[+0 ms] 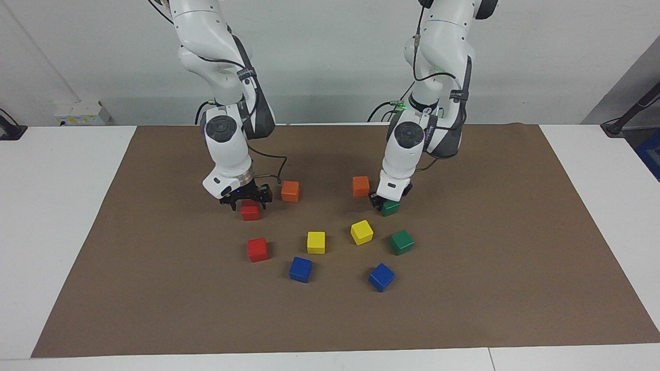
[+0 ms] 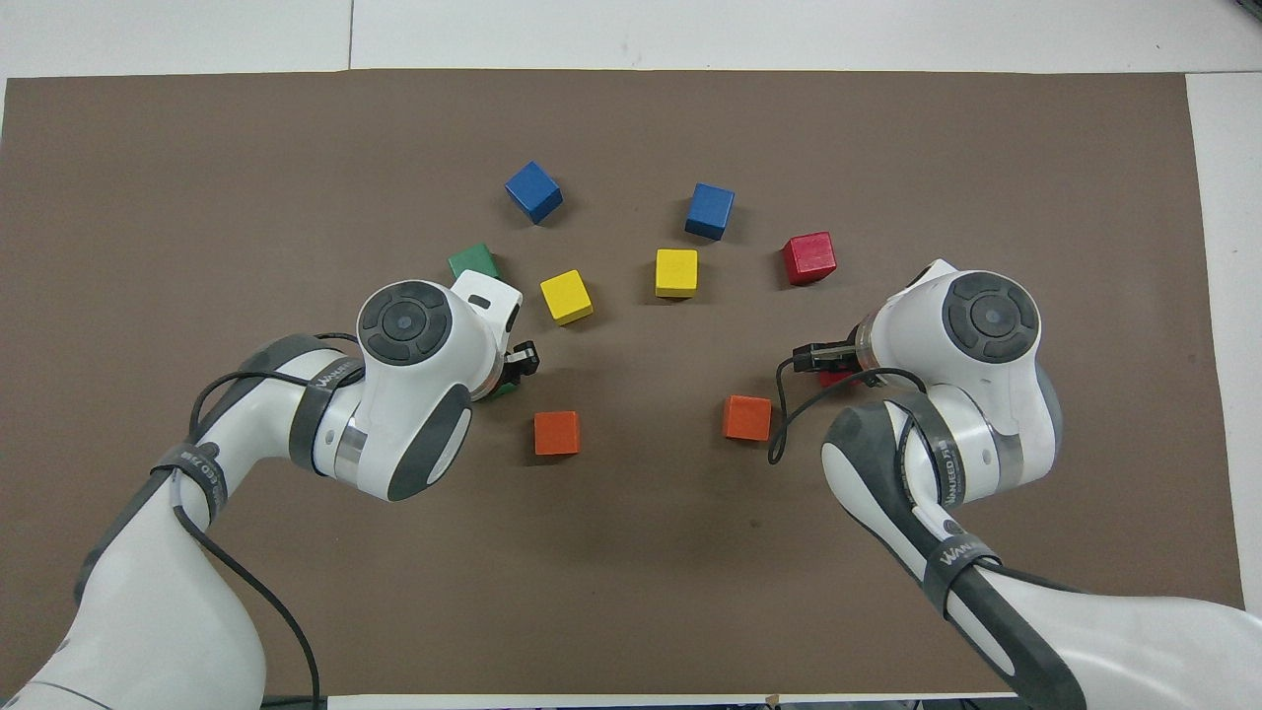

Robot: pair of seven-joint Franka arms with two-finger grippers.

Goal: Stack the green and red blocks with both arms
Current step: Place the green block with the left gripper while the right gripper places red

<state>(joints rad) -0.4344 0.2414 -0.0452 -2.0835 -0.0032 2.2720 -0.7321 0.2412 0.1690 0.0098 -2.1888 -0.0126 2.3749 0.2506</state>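
Observation:
One green block (image 1: 391,208) rests on the brown mat (image 1: 464,309), and my left gripper (image 1: 384,202) is shut on it. In the overhead view only a sliver of this green block (image 2: 503,390) shows under the left gripper (image 2: 511,367). A second green block (image 1: 401,241) lies free, farther from the robots. My right gripper (image 1: 246,202) stands open, low over a red block (image 1: 250,211), with its fingers on either side of the block's top. A second red block (image 1: 257,249) sits farther out on the mat.
Two orange cubes (image 1: 290,191) (image 1: 361,186) sit between the grippers, each close beside one. Two yellow cubes (image 1: 316,242) (image 1: 362,232) and two blue cubes (image 1: 300,269) (image 1: 381,276) lie farther from the robots, mid-mat.

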